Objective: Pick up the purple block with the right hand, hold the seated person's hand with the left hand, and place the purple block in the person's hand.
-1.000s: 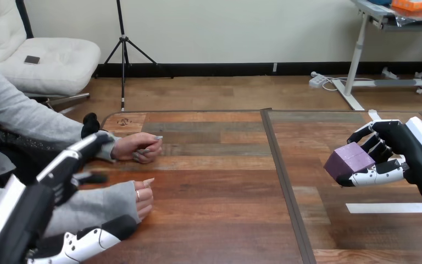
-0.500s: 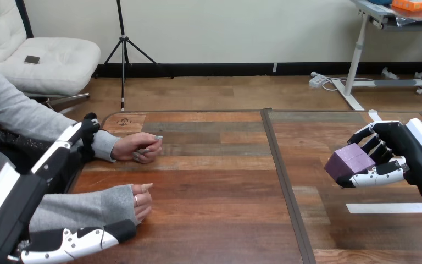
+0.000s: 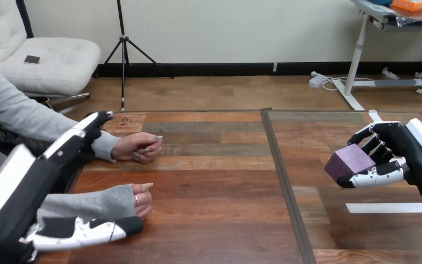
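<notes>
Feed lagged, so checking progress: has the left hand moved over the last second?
Yes. The left hand has moved forward: its fingertips now reach closer to the table's far edge, beside the person's farther hand.

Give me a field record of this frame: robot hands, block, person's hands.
right hand: shut on purple block, over the right side of the table
left hand: open, fingers straight, over the person's forearms; contact unclear
person's nearer hand: on table, fingers curled
person's farther hand: on table, fingers curled
handover: not yet done
</notes>
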